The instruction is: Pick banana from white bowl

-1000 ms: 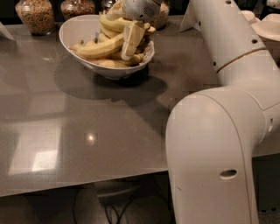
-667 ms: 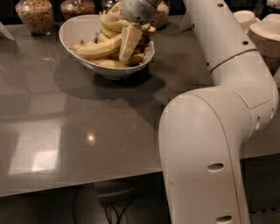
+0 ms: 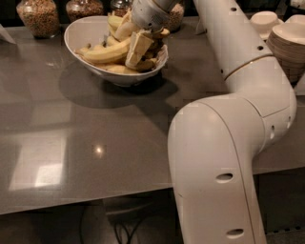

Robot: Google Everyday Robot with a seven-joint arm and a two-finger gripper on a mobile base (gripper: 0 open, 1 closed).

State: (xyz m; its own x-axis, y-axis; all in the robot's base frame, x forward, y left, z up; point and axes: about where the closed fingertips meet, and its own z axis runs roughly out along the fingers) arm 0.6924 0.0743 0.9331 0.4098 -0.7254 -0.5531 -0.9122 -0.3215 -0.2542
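Note:
The white bowl (image 3: 75, 34) stands at the back of the grey table, left of centre, and is heaped with several yellow bananas (image 3: 106, 53). My gripper (image 3: 138, 50) reaches down from above into the right half of the bowl, in among the bananas and touching them. Its wrist (image 3: 151, 12) is right above the bowl. The bananas beneath the gripper are partly hidden. My white arm (image 3: 224, 143) fills the right side of the view.
Glass jars of dry food (image 3: 38, 16) (image 3: 85, 8) stand behind the bowl at the table's back edge. A stack of small pale bowls and plates (image 3: 288, 45) sits at the far right. The table's front edge (image 3: 71, 202) runs across the lower left.
My arm's elbow and lower links have swung left, farther from the camera. The gripper stays inside the bowl among the bananas, shifted only slightly.

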